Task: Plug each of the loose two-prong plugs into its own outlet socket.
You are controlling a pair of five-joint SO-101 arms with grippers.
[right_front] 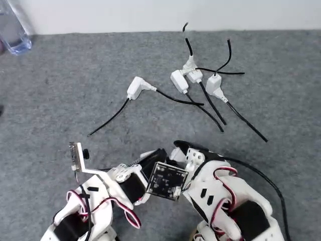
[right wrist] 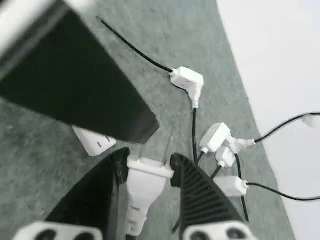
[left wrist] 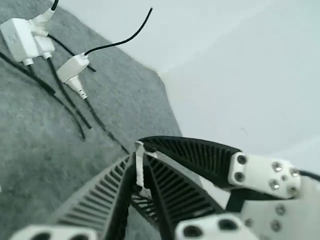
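My right gripper (right wrist: 148, 157) is shut on a white two-prong plug (right wrist: 145, 182), its prongs pointing away from the wrist. Just ahead of the prongs a white outlet socket (right wrist: 95, 142) peeks from under a broad black part of the other arm. My left gripper (left wrist: 139, 159) is closed on a thin white piece seen edge-on, which looks like that socket. Both grippers meet low in the middle of the high view, left (right_front: 158, 154) and right (right_front: 179, 149). More white plug pieces lie farther off on the carpet: one alone (right_front: 136, 88) and a cluster (right_front: 193, 76).
Black cords (right_front: 210, 103) trail from the pieces across the grey carpet (right_front: 75, 90). A clear plastic container (right_front: 12, 30) stands at the far left corner. The carpet ends at a white surface (right_front: 150, 15) along the back.
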